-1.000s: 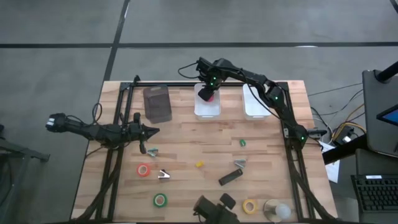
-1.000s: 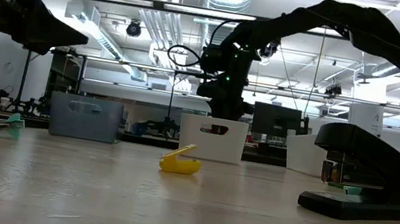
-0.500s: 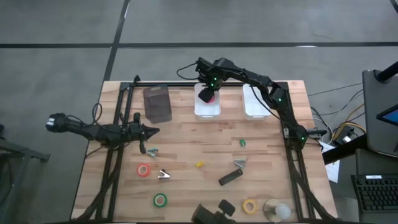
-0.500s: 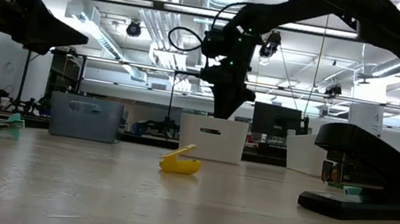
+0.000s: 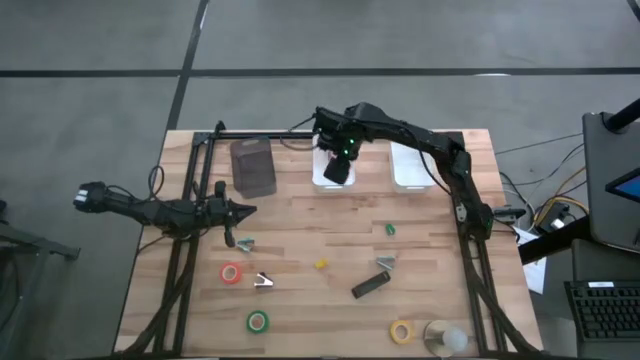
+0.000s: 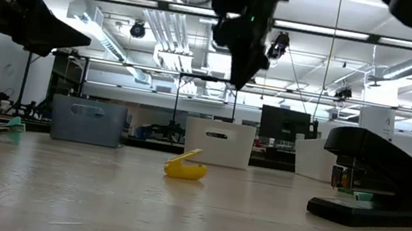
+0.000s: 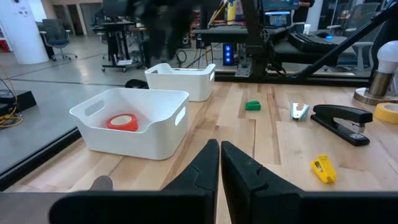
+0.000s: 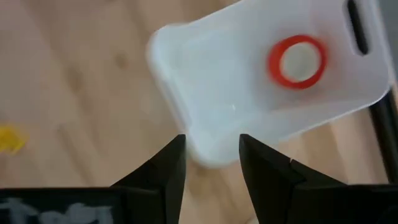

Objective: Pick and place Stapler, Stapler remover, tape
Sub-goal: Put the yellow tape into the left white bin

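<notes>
- While the right tool [image 5: 340, 170] hangs over the white plastic bin [image 5: 322, 178] with fingers spread and empty, a red tape ring [image 8: 297, 61] lies inside that bin.
- Left tool [image 5: 240, 210]: fingers closed on nothing, parked well apart from the bin, on its left.
- Slim black stapler [image 5: 370, 285]: on the wooden desk [image 5: 300, 240], well in front of the bin.
</notes>
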### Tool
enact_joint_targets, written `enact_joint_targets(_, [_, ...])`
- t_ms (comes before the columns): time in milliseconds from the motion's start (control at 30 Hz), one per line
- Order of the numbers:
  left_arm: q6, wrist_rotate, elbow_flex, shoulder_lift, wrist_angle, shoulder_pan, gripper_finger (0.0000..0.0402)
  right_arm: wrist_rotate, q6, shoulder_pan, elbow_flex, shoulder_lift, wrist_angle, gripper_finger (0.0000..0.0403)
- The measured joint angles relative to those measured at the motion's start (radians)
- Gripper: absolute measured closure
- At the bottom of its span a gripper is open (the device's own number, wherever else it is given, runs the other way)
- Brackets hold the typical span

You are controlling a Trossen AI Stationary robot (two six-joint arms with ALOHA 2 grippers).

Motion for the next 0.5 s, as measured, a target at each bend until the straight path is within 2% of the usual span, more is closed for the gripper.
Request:
enact_joint_targets(233, [0.0,0.0,0.0,0.0,0.0,0.0,0.038,0.024,0.04,0.153,-0.041,-0.109,-0.075,0.0269])
enact_joint_targets(500, [0.0,0.0,0.0,0.0,0.0,0.0,0.0381,0.027,0.237,0.351,-0.242,-0.283,-0.058,0.0279])
